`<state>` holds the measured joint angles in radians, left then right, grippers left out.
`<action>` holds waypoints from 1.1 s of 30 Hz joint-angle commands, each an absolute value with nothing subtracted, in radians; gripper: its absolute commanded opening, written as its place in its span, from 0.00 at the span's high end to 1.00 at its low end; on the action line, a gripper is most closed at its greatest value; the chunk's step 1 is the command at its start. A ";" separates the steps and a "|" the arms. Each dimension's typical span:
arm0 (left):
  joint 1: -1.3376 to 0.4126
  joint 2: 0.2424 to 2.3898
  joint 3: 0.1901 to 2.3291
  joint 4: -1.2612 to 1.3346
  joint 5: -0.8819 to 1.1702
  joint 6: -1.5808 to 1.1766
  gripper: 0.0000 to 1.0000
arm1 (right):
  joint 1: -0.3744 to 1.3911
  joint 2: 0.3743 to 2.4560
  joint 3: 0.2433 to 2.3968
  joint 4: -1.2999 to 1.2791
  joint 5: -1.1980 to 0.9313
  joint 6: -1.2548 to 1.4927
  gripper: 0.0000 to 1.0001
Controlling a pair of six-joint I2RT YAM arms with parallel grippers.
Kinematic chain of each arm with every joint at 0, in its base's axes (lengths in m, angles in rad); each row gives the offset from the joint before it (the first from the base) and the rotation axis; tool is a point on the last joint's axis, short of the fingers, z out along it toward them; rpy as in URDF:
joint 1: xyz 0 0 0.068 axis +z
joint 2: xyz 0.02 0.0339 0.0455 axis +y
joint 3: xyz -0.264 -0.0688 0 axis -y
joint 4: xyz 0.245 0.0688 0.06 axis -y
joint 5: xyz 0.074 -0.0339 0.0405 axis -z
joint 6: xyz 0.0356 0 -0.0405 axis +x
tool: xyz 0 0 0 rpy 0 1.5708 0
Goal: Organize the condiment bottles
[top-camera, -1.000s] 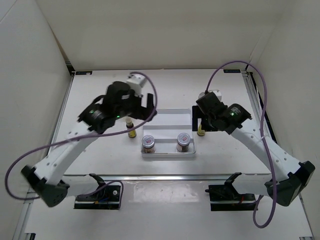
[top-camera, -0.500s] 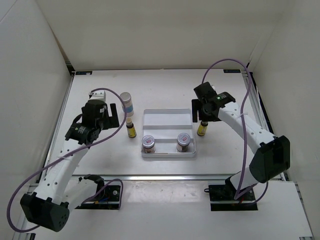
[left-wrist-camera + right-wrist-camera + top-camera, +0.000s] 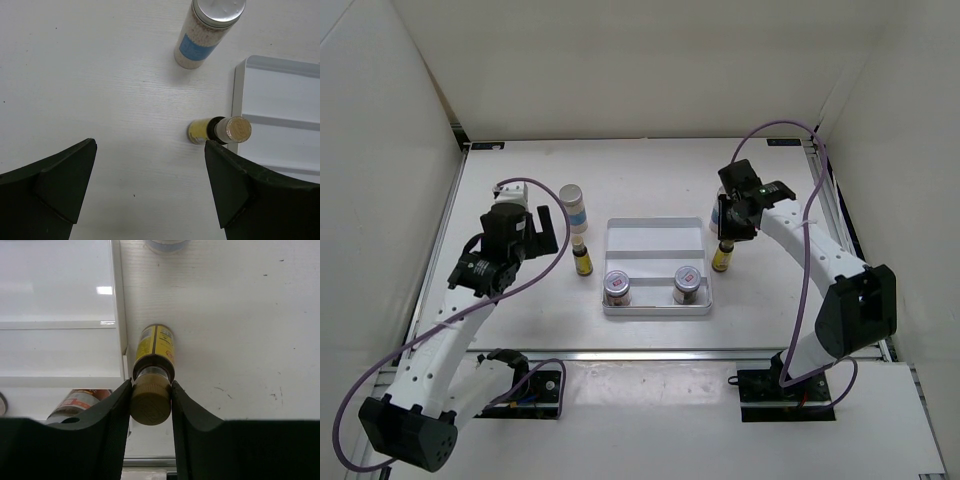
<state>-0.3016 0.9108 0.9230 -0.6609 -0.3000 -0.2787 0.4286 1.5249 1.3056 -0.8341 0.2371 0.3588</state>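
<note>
My right gripper [image 3: 151,395] is shut on the dark cap of a slim yellow bottle [image 3: 155,347], which stands on the table just right of the white tray [image 3: 60,290]. The top view shows this bottle [image 3: 722,257] under the right gripper [image 3: 728,232], with a white bottle [image 3: 717,209] half hidden behind the arm. Two squat silver-lidded jars [image 3: 617,288] [image 3: 686,284] stand in the tray's front compartment. Left of the tray are a white blue-banded bottle [image 3: 202,35] and a second yellow bottle [image 3: 220,131]. My left gripper [image 3: 150,150] hangs open over bare table, left of them.
The tray's rear compartments [image 3: 655,228] hold nothing. The table's metal front edge [image 3: 650,352] runs just below the tray. White walls close in the table on three sides. A purple cable loops from each arm.
My right gripper has closed on the yellow bottle's cap. The left arm drew back leftward from above the left bottles, uncovering the white one, and stays open.
</note>
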 commanded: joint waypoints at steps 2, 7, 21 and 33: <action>-0.296 0.904 0.925 -0.640 -0.298 -0.287 0.00 | 0.417 1.523 1.296 -0.813 0.212 0.360 0.66; -0.296 0.913 0.925 -0.640 -0.298 -0.287 0.00 | 0.417 1.514 1.315 -0.834 0.224 0.360 0.78; -0.296 0.931 0.925 -0.640 -0.279 -0.287 0.00 | 0.491 1.433 1.509 -0.930 0.156 0.322 1.00; -0.296 0.940 0.925 -0.640 -0.249 -0.287 0.00 | 0.584 1.534 1.477 -0.874 0.156 0.351 1.00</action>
<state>-0.3016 0.9428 0.9230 -0.6514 -0.2752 -0.2790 0.5728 1.5196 1.4734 -0.9211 0.1574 0.3405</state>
